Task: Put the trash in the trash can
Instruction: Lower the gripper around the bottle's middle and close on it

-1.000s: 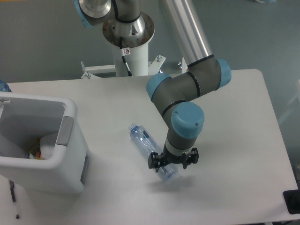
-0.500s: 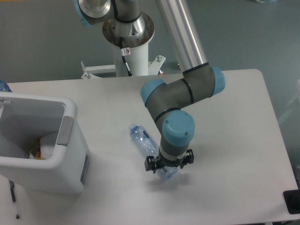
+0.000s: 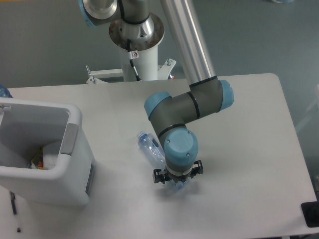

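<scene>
Table (image 3: 239, 149), white and wide, fills most of the overhead view, with a grey floor behind it. Next in size is the robot arm (image 3: 187, 107), a silver tube coming down from the top to grey joints with blue caps, its wrist pointing straight down near the middle of the table. At the left edge stands the trash can (image 3: 75, 164), a boxy white bin with a thick rim and a grey side panel, open at the top; a crumpled white wrapper (image 3: 50, 157) and a small yellow-and-red packet (image 3: 35, 162) lie inside it. The bottle (image 3: 148, 147), clear crinkled plastic, lies flat on the table between bin and wrist, running diagonally from upper left to lower right, well apart from the bin. Its lower end disappears beneath the wrist. The gripper (image 3: 177, 181), small and black, sits directly over that lower end, low to the table. The jaws are spread, not yet closed on the bottle, their tips showing on either side below the wrist.

Judging from this, the step in hand is picking up the bottle. The next move calls for a firm grip on the bottle, a lift clear of the table, then a carry leftward over the bin's open top before letting go
</scene>
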`<action>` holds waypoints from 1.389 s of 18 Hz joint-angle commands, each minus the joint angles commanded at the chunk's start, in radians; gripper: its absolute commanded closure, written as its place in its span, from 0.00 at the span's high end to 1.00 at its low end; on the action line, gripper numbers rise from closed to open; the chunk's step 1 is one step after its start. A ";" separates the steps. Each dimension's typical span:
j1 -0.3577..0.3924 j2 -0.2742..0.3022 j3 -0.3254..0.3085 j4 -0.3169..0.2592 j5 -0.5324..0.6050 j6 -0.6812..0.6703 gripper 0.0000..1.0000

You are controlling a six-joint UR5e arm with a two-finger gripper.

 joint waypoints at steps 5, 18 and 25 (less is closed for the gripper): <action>-0.002 -0.012 0.011 -0.008 0.000 -0.027 0.56; 0.014 0.014 0.078 -0.011 -0.089 -0.045 0.47; 0.074 0.052 0.123 -0.002 -0.250 -0.045 0.47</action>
